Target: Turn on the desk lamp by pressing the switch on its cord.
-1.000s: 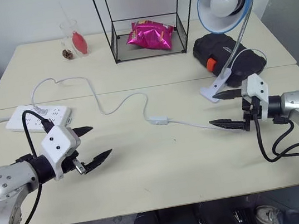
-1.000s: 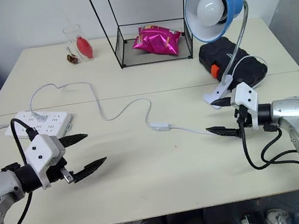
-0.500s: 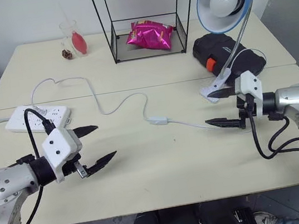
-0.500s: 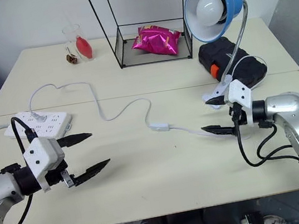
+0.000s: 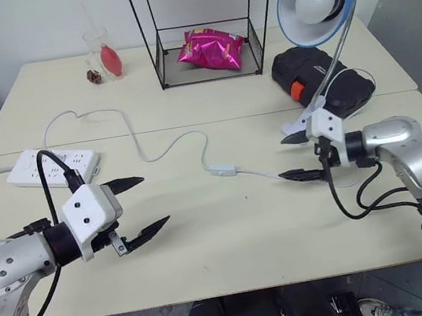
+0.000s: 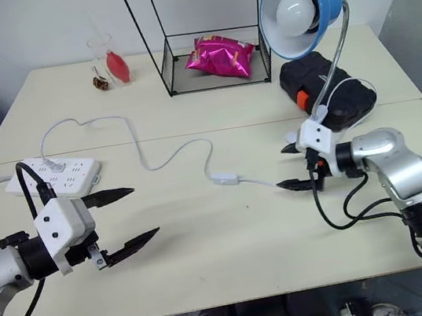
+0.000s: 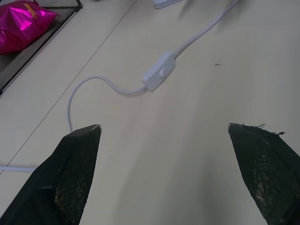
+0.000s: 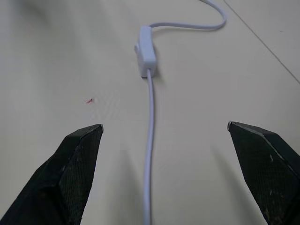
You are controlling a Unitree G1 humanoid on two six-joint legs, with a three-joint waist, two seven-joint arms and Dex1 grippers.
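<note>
The desk lamp stands at the table's right rear, its blue shade on a silver gooseneck above a white clip base; the bulb is dark. Its thin white cord winds across the table to the power strip. The small white switch lies on the cord near the table's middle. My right gripper is open just right of the switch, straddling the cord, with the switch ahead of its fingers. My left gripper is open at the front left, pointing toward the switch.
A white power strip lies at the left. A black wire rack holds a pink bag at the back. A black case sits behind the lamp's base. A glass stands at the back left.
My right gripper has moved left along the cord, closer to the switch. My left gripper has shifted slightly to the right. Both stay open.
</note>
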